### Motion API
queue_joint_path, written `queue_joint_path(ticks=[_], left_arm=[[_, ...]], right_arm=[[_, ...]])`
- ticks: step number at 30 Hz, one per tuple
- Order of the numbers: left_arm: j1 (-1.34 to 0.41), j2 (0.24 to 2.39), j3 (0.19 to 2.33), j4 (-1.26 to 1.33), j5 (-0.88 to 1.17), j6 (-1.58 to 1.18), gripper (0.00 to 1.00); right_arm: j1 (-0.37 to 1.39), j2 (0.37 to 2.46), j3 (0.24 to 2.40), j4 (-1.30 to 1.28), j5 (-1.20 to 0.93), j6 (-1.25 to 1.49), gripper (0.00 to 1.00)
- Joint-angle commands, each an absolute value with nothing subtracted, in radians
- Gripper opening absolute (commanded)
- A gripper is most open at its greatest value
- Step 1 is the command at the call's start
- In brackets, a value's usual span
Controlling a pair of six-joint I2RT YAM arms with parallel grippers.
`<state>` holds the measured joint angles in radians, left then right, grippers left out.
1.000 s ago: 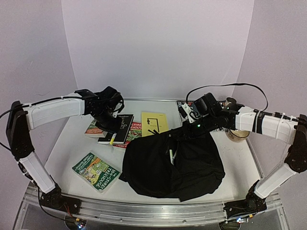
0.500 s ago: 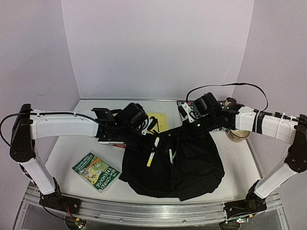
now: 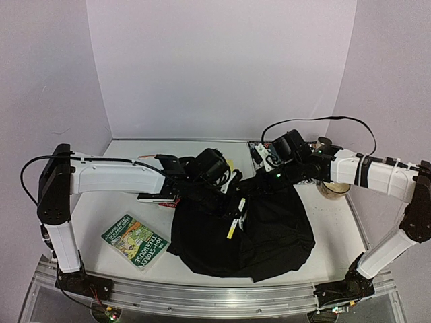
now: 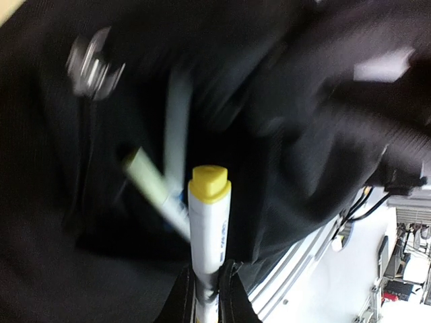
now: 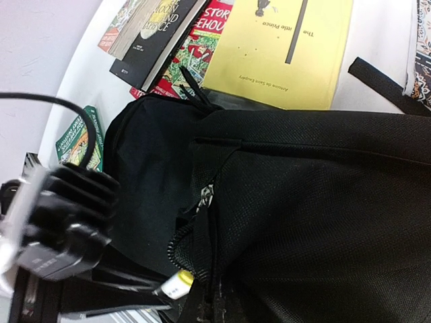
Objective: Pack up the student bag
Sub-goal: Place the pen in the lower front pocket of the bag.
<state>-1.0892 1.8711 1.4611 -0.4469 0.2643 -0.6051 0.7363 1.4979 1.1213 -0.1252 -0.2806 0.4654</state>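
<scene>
The white table point(image 3: 101, 215) I work over carries the student bag point(image 3: 269, 235), slumped at its middle toward the near edge. A green book point(image 3: 135, 241) lies flat by the near left corner, apart from the bag. Toward the far edge lie a yellow book point(image 5: 283, 47) and, just left of it, overlapping books point(image 5: 161, 30); the bag's rim meets them. A pale roll point(image 3: 335, 190) sits by the right edge.

One student bag point(image 3: 269, 229), three markers point(image 4: 209, 222), one yellow book point(image 5: 283, 47), one green book point(image 3: 135, 241)
</scene>
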Motion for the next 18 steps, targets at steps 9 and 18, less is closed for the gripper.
queue_joint_path(ticks=[9, 18], left_arm=[[-1.042, 1.991, 1.626, -0.406, 0.215, -0.681, 0.00], [-1.038, 1.935, 1.620, -0.362, 0.053, -0.790, 0.00]], right_arm=[[0.771, 1.454, 1.150, -0.041, -0.312, 0.488, 0.00], [0.787, 1.453, 1.137, -0.032, -0.307, 0.502, 0.00]])
